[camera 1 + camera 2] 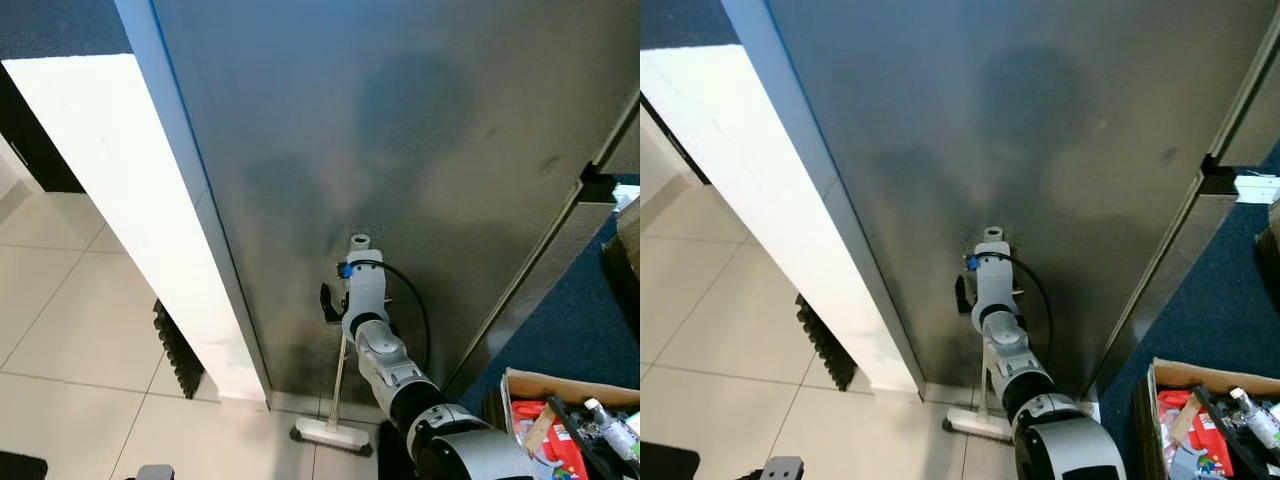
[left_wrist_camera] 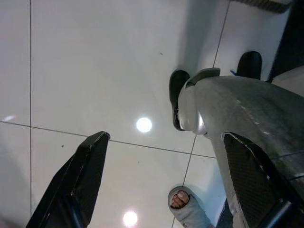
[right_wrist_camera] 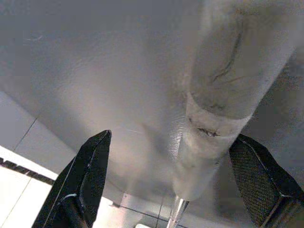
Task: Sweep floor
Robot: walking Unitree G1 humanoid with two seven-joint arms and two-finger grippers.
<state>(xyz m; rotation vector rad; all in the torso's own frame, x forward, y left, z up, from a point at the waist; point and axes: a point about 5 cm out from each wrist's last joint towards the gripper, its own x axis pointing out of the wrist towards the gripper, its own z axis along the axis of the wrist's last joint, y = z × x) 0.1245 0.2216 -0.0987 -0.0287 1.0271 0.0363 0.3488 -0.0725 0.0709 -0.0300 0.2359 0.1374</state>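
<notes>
A broom stands against the dark grey wall panel [image 1: 400, 130], its pale handle [image 1: 340, 375] rising from a white brush head [image 1: 332, 436] on the tiled floor. My right arm reaches forward, and my right gripper [image 1: 335, 305] is level with the upper part of the handle. In the right wrist view the gripper [image 3: 172, 137] is open. The thick handle [image 3: 213, 109] passes between its fingers, nearer one finger [image 3: 256, 175], with a gap on the other side. My left gripper [image 2: 167, 137] hangs open above the white floor tiles [image 2: 95, 71].
A cardboard box [image 1: 560, 385] of mixed items sits at the lower right on blue carpet [image 1: 580, 330]. A black ridged object [image 1: 177, 350] leans at the base of the white wall [image 1: 130, 200]. A person's sandalled foot [image 2: 183, 202] is near my leg [image 2: 237, 109].
</notes>
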